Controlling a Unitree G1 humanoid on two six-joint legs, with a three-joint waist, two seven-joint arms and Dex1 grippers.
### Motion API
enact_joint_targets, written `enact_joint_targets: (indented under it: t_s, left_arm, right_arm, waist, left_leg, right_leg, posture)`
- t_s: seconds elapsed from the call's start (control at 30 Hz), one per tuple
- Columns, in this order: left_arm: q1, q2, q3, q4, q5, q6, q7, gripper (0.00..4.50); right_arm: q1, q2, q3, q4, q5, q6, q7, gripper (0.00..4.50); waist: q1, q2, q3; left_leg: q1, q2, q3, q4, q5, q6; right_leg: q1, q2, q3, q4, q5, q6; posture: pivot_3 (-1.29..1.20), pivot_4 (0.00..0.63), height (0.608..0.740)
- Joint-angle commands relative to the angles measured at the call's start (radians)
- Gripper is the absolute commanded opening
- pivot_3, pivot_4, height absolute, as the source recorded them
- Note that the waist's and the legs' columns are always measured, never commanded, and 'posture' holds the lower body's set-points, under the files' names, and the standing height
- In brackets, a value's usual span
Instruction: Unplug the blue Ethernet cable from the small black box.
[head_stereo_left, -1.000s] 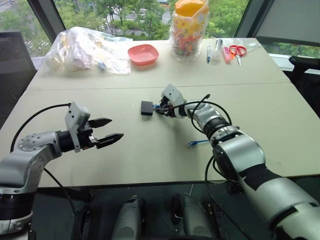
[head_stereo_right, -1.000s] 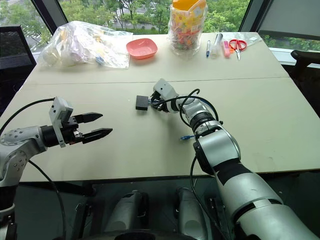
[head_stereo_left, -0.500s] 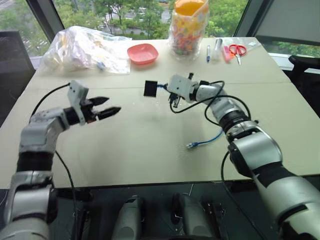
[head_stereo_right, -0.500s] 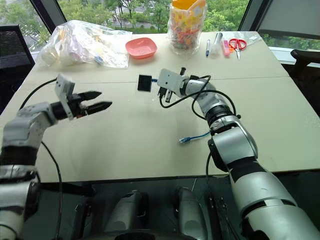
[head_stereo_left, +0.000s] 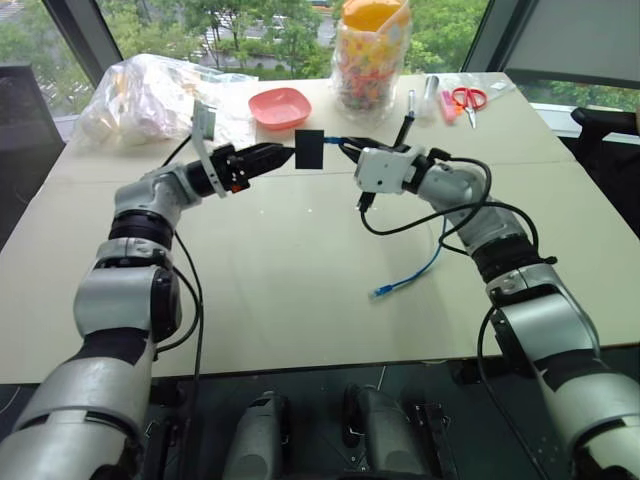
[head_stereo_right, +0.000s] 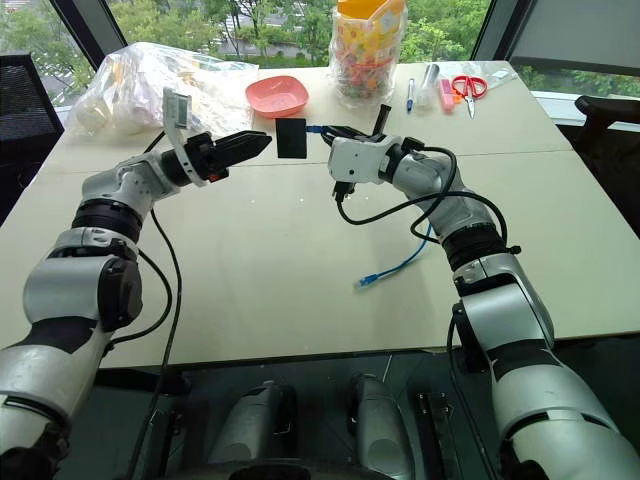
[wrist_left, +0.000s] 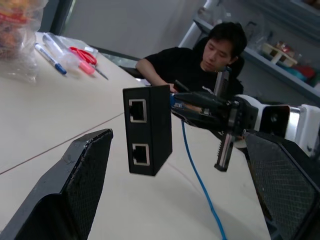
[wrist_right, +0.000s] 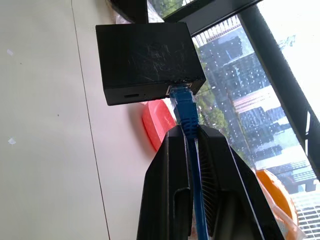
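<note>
A pale beige table by tall windows, trees and towers outside; along its far edge sit a crumpled clear plastic bag, a pink bowl, a bagged jar of colourful bits, pens and red-handled scissors; a person in a black top sits beyond the table in the left wrist view.

Up in the air over the far half of the table hangs the small black box, clear of the surface; the blue Ethernet cable is plugged into its side, and the right gripper has its two black fingers pinched together on that cable just behind the plug; the box dangles off the plug alone. From the gripper the cable droops down to the table, and its free end lies on the near part of the table.

And here's the left gripper, fingers spread wide, tips just beside the box's opposite face; in the left wrist view the box shows two empty ports between the parted pads, touching neither.
</note>
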Motion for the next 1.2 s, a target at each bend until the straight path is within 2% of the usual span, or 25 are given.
enact_joint_targets:
  t_s: [0.03, 0.07, 0.17, 0.37, 0.43, 0.47, 0.5, 0.57, 0.63, 0.7, 0.8, 0.93, 1.03, 1.2]
  left_arm:
    - [-0.051, -0.014, 0.024, 0.033, 0.026, -0.043, 0.007, 4.36]
    - [-0.057, -0.019, 0.028, 0.040, 0.030, -0.045, 0.002, 4.36]
    - [-0.071, -0.027, 0.044, 0.055, 0.035, -0.046, -0.004, 3.54]
    - [-0.083, -0.020, 0.077, 0.063, 0.032, -0.017, -0.030, 1.15]
    - [-0.077, -0.020, 0.069, 0.058, 0.047, -0.018, -0.045, 0.51]
    - [-0.075, -0.020, 0.066, 0.056, 0.052, -0.020, -0.048, 0.49]
    - [-0.072, -0.021, 0.068, 0.056, 0.054, -0.019, -0.044, 0.49]
    - [-0.070, -0.022, 0.078, 0.056, 0.053, -0.019, -0.035, 0.49]
    - [-0.063, -0.022, 0.095, 0.055, 0.042, -0.011, -0.026, 0.49]
    - [-0.051, -0.021, 0.127, 0.052, 0.014, 0.019, -0.023, 0.49]
    - [-0.035, -0.027, 0.174, 0.041, -0.027, 0.089, -0.041, 0.49]
    - [-0.012, -0.058, 0.215, 0.004, -0.080, 0.202, -0.073, 0.49]
    - [0.007, -0.089, 0.236, -0.048, -0.124, 0.288, -0.086, 0.49]
    - [0.065, -0.148, 0.224, -0.210, -0.189, 0.428, -0.092, 0.49]
  right_arm:
    - [0.012, -0.016, -0.028, -0.115, 0.019, 0.027, -0.001, 0.05]
    - [0.019, -0.017, -0.028, -0.134, 0.020, 0.037, 0.001, 0.05]
    - [0.037, -0.020, -0.030, -0.191, 0.024, 0.065, 0.008, 0.00]
    - [0.062, -0.027, -0.027, -0.261, 0.020, 0.100, 0.017, 0.00]
    - [0.065, -0.028, -0.025, -0.271, 0.021, 0.110, 0.019, 0.00]
    - [0.067, -0.028, -0.024, -0.274, 0.020, 0.113, 0.020, 0.00]
    - [0.070, -0.026, -0.025, -0.278, 0.033, 0.120, 0.032, 0.62]
    - [0.077, -0.024, -0.028, -0.287, 0.054, 0.133, 0.054, 1.15]
    - [0.117, -0.028, -0.046, -0.340, 0.078, 0.202, 0.076, 2.08]
    - [0.231, 0.036, -0.136, -0.509, 0.267, 0.439, 0.099, 3.10]
    - [0.373, 0.205, -0.276, -0.813, 0.727, 0.888, 0.065, 3.10]
    - [0.446, 0.350, -0.406, -1.010, 1.172, 1.191, -0.049, 3.10]
    - [0.467, 0.409, -0.452, -1.048, 1.322, 1.272, -0.133, 3.10]
    - [0.489, 0.425, -0.472, -1.056, 1.380, 1.296, -0.201, 3.10]
  waist:
    - [0.000, 0.000, 0.000]
    - [0.000, 0.000, 0.000]
    - [0.000, 0.000, 0.000]
    - [0.002, -0.001, 0.000]
    - [0.002, -0.001, 0.000]
    - [0.002, -0.001, 0.001]
    - [0.002, -0.001, 0.001]
    - [0.002, -0.001, 0.001]
    - [0.002, -0.001, 0.001]
    - [0.005, -0.002, 0.000]
    - [0.006, -0.003, 0.000]
    - [0.006, -0.002, 0.000]
    - [0.007, -0.002, 0.000]
    - [0.007, -0.002, 0.000]
  left_leg:
    - [0.000, 0.000, 0.000, 0.000, 0.000, 0.000]
    - [0.000, 0.000, 0.000, 0.000, 0.000, 0.000]
    - [0.000, 0.000, 0.000, 0.000, 0.000, 0.000]
    - [0.000, 0.000, 0.000, 0.000, 0.000, 0.000]
    - [0.000, 0.000, 0.000, 0.000, 0.000, 0.000]
    - [0.000, 0.000, 0.000, 0.000, 0.000, 0.000]
    - [0.000, 0.000, 0.000, 0.000, 0.000, 0.000]
    - [0.000, 0.000, 0.000, 0.000, 0.000, 0.000]
    - [0.000, 0.000, -0.001, 0.000, 0.000, 0.000]
    - [0.000, 0.001, -0.001, 0.000, 0.000, 0.000]
    - [0.000, 0.003, -0.002, 0.000, 0.000, 0.001]
    - [0.000, 0.004, -0.003, 0.001, 0.000, 0.001]
    - [0.001, 0.004, -0.004, 0.002, 0.000, 0.001]
    - [0.000, 0.004, -0.004, 0.002, -0.001, 0.001]
  right_leg:
    - [0.000, 0.000, 0.000, 0.000, 0.000, 0.000]
    - [0.000, 0.000, 0.000, 0.000, 0.000, 0.000]
    - [0.000, 0.000, 0.000, 0.000, 0.000, 0.000]
    - [0.000, 0.000, 0.000, 0.000, 0.000, 0.000]
    - [0.000, 0.000, 0.000, 0.000, 0.000, 0.000]
    - [0.000, 0.000, 0.000, 0.000, 0.000, 0.000]
    - [0.000, 0.000, 0.000, 0.000, 0.000, 0.000]
    - [0.000, 0.000, 0.000, 0.000, 0.000, 0.000]
    - [0.000, 0.000, 0.000, 0.000, 0.000, 0.000]
    - [0.000, 0.000, 0.000, 0.000, 0.000, 0.000]
    - [0.001, 0.000, 0.000, 0.000, 0.000, 0.000]
    - [0.000, 0.000, 0.000, 0.001, 0.004, -0.006]
    - [0.001, 0.000, 0.000, 0.000, 0.003, -0.004]
    - [0.001, -0.001, 0.000, -0.001, 0.003, -0.005]
  posture:
    - [0.00, 0.150, 0.740]
    - [0.00, 0.150, 0.740]
    - [0.00, 0.150, 0.740]
    - [0.00, 0.150, 0.740]
    - [0.00, 0.150, 0.740]
    - [0.00, 0.150, 0.740]
    - [0.00, 0.150, 0.740]
    - [0.00, 0.150, 0.740]
    - [0.00, 0.150, 0.740]
    - [0.00, 0.150, 0.740]
    - [0.00, 0.150, 0.740]
    - [0.00, 0.150, 0.740]
    - [0.00, 0.150, 0.740]
    - [0.00, 0.150, 0.740]
